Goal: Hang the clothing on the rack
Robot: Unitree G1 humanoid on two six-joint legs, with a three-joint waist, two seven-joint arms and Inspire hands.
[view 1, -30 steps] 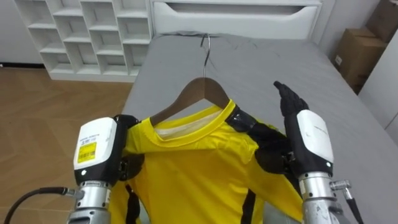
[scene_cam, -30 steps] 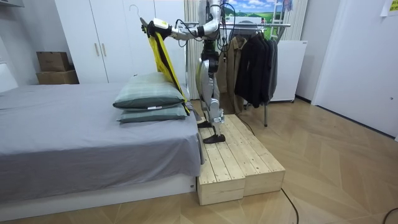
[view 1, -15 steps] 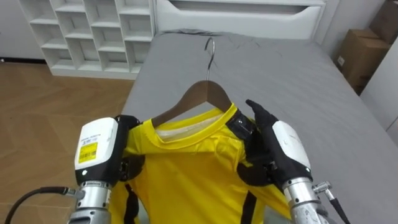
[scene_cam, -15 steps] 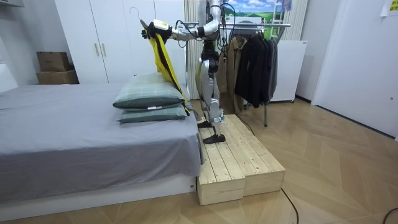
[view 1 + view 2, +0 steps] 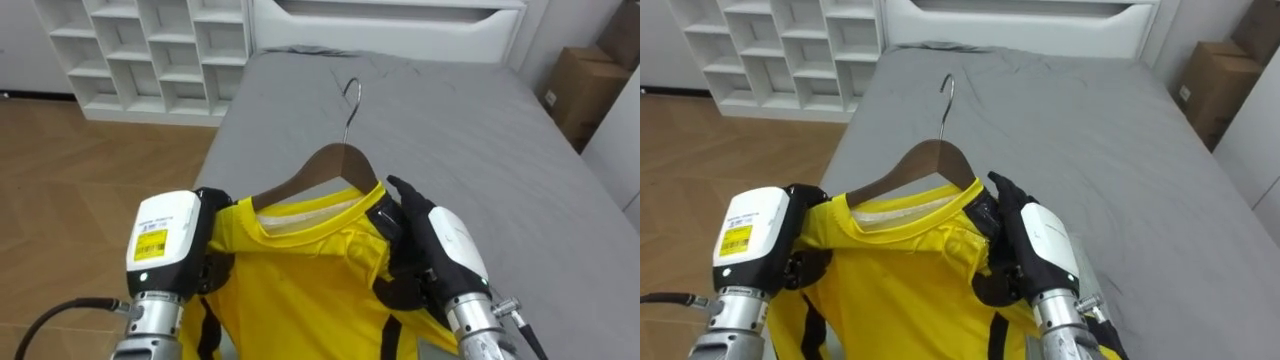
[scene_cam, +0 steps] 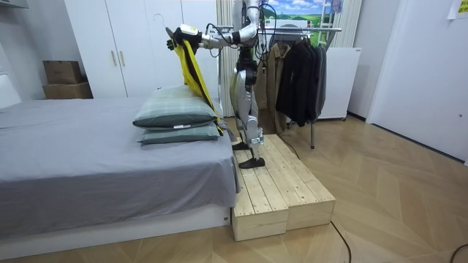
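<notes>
Holding a yellow shirt (image 5: pixel 300 285) on a wooden hanger (image 5: pixel 335 160) above the grey bed (image 5: pixel 470 130).
Its left robot hand (image 5: pixel 207 262) sits at the shirt's left shoulder, fingers closed on it; the right robot hand (image 5: pixel 425 235) lies straight-fingered against the right shoulder.

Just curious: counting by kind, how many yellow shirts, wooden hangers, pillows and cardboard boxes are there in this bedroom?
yellow shirt: 1
wooden hanger: 1
pillows: 2
cardboard boxes: 2
Total: 6
</notes>
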